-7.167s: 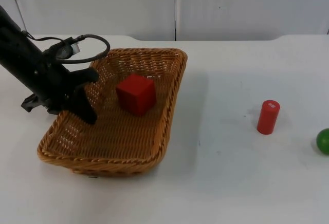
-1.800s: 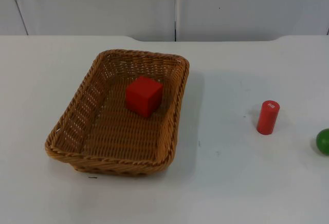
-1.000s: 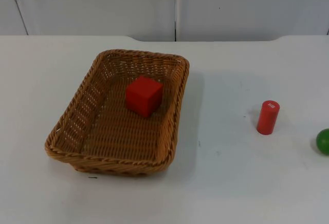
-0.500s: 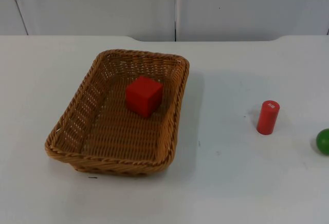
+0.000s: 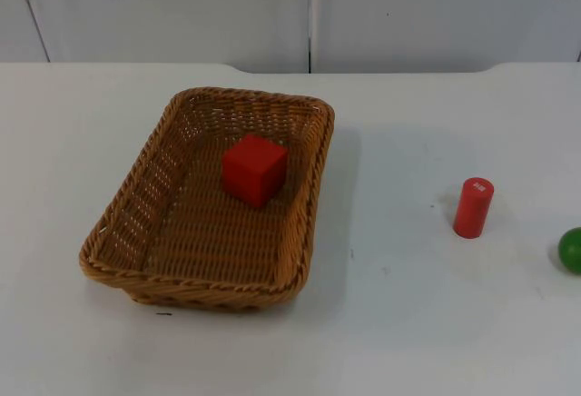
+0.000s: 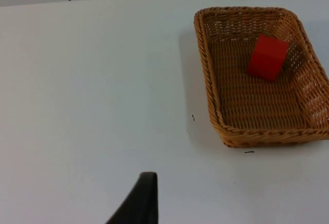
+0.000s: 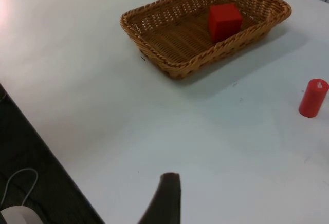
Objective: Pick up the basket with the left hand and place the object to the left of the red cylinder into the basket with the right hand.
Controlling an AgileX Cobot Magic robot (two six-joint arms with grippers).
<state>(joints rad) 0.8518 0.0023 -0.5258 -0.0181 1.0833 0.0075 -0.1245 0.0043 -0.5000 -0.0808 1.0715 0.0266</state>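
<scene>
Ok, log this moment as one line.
basket: on table, unheld | red cube: inside basket | red cylinder: upright, right of basket

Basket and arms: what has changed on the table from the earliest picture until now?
The left arm let go of the basket and withdrew from the top view. The basket, tilted before, now rests flat on the table, shifted a little to the right, with the red cube still inside. The red cylinder and green ball have not moved.
</scene>
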